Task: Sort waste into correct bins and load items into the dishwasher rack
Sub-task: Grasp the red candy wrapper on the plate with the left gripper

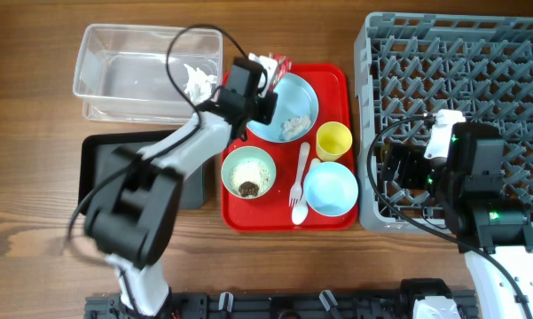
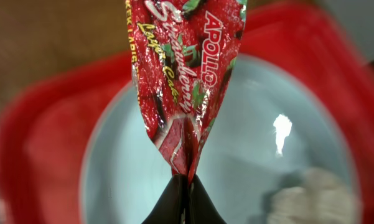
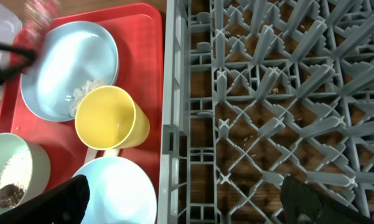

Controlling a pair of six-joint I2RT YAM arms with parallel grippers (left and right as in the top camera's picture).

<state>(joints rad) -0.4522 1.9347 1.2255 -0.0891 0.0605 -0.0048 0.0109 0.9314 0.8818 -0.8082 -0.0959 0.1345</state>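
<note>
Table (image 1: 35, 53): brown wood-grain top, matt, carrying everything below
Dishwasher rack (image 1: 452, 53): grey plastic crate, square, grid of upright pegs, at the right edge
Clear tub (image 1: 87, 62): see-through rectangular plastic, far left
Red tray (image 1: 333, 80): glossy, rounded corners, just beside the dishwasher rack
Black tray (image 1: 93, 168): shallow, rectangular, in front of the clear tub
Plate (image 1: 293, 97): light blue, smooth, a crumpled white tissue on it, at the back of the red tray
Blue bowl (image 1: 330, 189): light blue, round, front right of the red tray
Green bowl (image 1: 248, 171): pale, rice-like crumbs and a brown lump inside
Right gripper (image 1: 401, 167): black jaws spread wide, holding nothing, over the dishwasher rack's left edge
Left gripper (image 2: 185, 193): fingertips clamped together on the wrapper (image 2: 183, 81)
Cup (image 1: 333, 140): yellow, upright
Cutlery (image 1: 300, 177): white plastic, between the bowls
Tissue (image 1: 198, 81): crumpled white, in the clear tub
Wrapper: red shiny foil, creased, held above the plate
</note>
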